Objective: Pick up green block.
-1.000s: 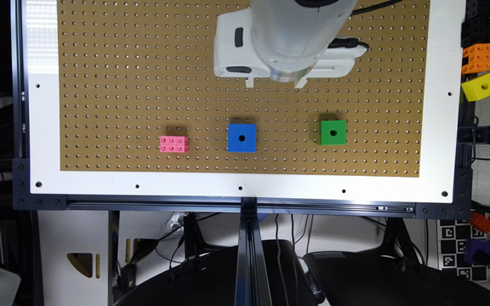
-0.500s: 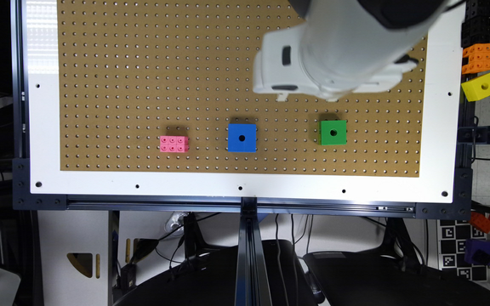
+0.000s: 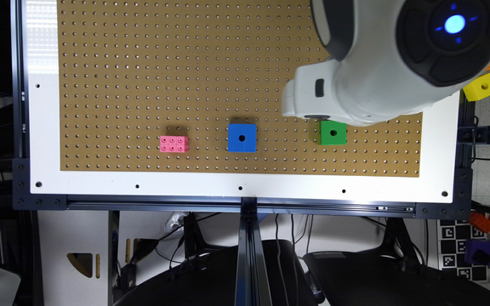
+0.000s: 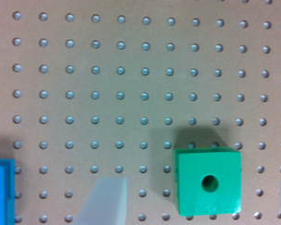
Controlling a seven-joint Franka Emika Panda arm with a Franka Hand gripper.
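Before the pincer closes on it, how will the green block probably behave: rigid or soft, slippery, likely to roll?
The green block looks like a hard plastic cube, so it should probably stay rigid when squeezed. Its flat faces rest on the pegboard, so rolling seems unlikely. The sides look smooth, so it may slip a little if gripped off-centre.

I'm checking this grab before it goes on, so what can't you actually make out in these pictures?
- Green block: exterior view, its far edge is covered by the white arm.
- Blue block: wrist view, cut off by the picture's edge.
- Gripper: wrist view, fingers blurred and cropped; height above the block unclear.
- Yellow cube: exterior view, partly behind the arm.
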